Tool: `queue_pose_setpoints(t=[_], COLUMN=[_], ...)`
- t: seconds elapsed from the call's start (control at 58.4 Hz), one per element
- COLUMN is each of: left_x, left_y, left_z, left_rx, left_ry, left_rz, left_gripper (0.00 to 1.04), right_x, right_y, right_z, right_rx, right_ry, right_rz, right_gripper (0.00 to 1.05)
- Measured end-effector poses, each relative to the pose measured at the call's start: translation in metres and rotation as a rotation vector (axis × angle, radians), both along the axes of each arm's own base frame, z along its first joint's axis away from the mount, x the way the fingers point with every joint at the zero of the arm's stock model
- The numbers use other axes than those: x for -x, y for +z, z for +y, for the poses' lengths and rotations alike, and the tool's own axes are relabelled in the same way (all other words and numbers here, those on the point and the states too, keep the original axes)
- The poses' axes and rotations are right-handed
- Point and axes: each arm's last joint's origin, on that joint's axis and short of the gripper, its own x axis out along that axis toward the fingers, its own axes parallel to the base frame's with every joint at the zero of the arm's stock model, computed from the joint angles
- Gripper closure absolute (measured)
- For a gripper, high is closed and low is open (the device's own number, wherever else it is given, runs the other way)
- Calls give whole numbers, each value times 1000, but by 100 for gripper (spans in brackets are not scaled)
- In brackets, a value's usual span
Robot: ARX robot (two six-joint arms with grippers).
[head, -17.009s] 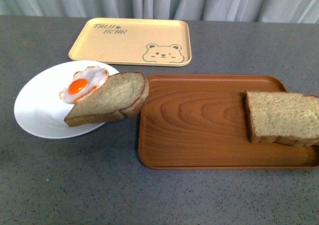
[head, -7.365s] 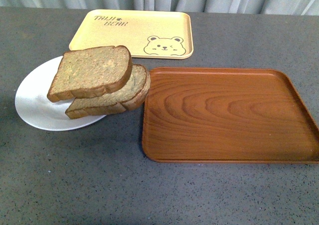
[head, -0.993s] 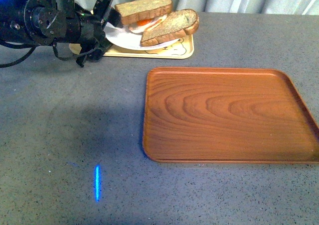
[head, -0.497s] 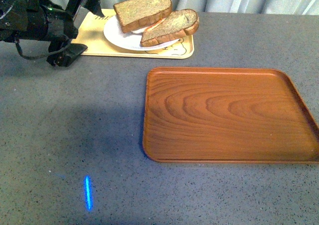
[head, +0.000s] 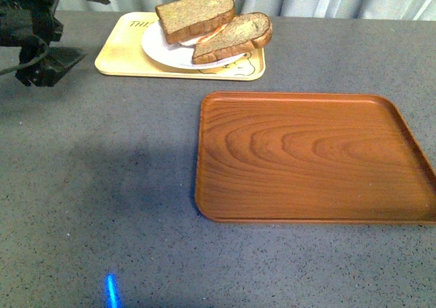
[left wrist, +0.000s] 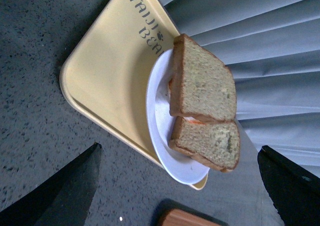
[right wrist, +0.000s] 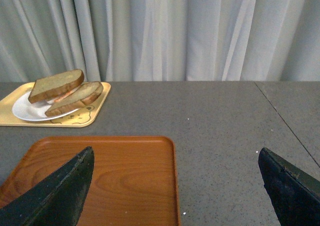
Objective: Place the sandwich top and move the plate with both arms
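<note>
The sandwich top (head: 195, 13), a squarish brown slice, lies tilted over a domed slice (head: 231, 37) on the white plate (head: 160, 49). A strip of orange filling (left wrist: 192, 120) shows between the slices. The plate rests on the pale yellow bear tray (head: 119, 54) at the back left. My left gripper (head: 73, 25) hangs open at the far left, apart from the tray. In its wrist view the left gripper (left wrist: 180, 147) looks at the sandwich top (left wrist: 202, 81) and plate (left wrist: 159, 121) from a distance. My right gripper (right wrist: 175, 150) is open away from the brown tray, with nothing between its fingers.
A brown wood-grain tray (head: 306, 158) lies bare at centre right, also in the right wrist view as the brown tray (right wrist: 100, 181). Grey curtains hang behind the table. A small blue light spot (head: 110, 291) shows on the grey tabletop near the front.
The plate with the sandwich, held tilted at its edge earlier, now rests on the yellow tray. My left gripper has let go and drawn back to the left.
</note>
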Motion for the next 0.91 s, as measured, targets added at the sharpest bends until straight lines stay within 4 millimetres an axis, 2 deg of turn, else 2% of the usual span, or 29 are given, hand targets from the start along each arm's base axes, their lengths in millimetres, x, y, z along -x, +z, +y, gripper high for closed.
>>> queue_pose_setpoints(t=[0.051, 0.086, 0.12, 0.206, 0.257, 0.308, 0.514, 0.908], left_x=[10, 24, 48, 90, 107, 130, 169, 215], left_y=[2, 4, 8, 22, 30, 36, 29, 30], left_z=[0, 2, 7, 11, 13, 14, 27, 27], left_rx=[-104, -272, -444, -705, -784, -861, -945, -956], left_ry=[63, 137, 197, 185, 176, 167, 136, 131], left_rz=[-109, -241, -353, -446, -482, -513, -490, -495], left_gripper=[15, 22, 31, 45, 53, 65, 103, 103], right_x=[0, 0, 0, 0, 0, 0, 0, 0], right_y=[0, 0, 0, 0, 0, 0, 0, 0], right_z=[0, 0, 0, 0, 0, 0, 0, 0], right_rx=[0, 0, 0, 0, 0, 0, 0, 0], right_ry=[0, 1, 0, 0, 1, 0, 0, 0], right_rz=[0, 0, 0, 0, 0, 0, 0, 0], right_gripper=[9, 9, 9, 9, 9, 9, 9, 9])
